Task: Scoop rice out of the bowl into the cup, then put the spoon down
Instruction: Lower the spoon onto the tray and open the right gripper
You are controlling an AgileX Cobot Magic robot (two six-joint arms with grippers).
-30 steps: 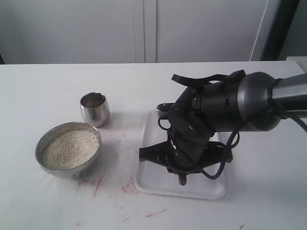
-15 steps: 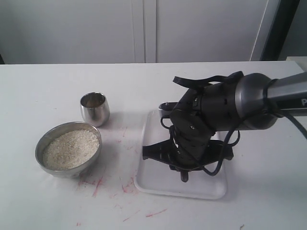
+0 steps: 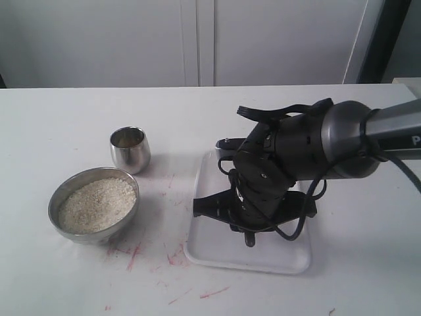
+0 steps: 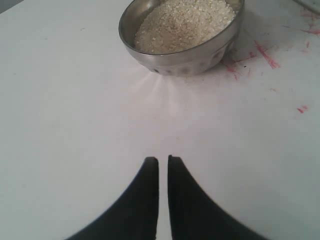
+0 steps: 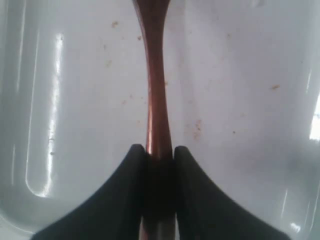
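Observation:
The steel bowl point(image 3: 62, 191) holds a heap of pale rice point(image 3: 97, 204) at the table's left. The small shiny cup point(image 3: 129, 149) stands just behind it. My right gripper point(image 5: 160, 149) is shut on the slim handle of the reddish-brown spoon point(image 5: 156, 90) above the white tray point(image 5: 240, 75). The spoon's scoop runs out of the wrist view. In the exterior view that gripper point(image 3: 248, 238) points down into the tray point(image 3: 210, 253) and hides the spoon. My left gripper point(image 4: 163, 160) is slightly open and holds nothing, low over the bare table short of the bowl point(image 4: 180, 55) and rice point(image 4: 182, 22).
Red marks point(image 3: 135, 253) stain the white table between bowl and tray. The right arm's dark body and cable point(image 3: 309, 148) hang over the tray. A white cabinet wall point(image 3: 197, 39) stands behind the table.
The right arm has shifted only slightly over the tray, still gripping the spoon. Bowl and cup have not moved.

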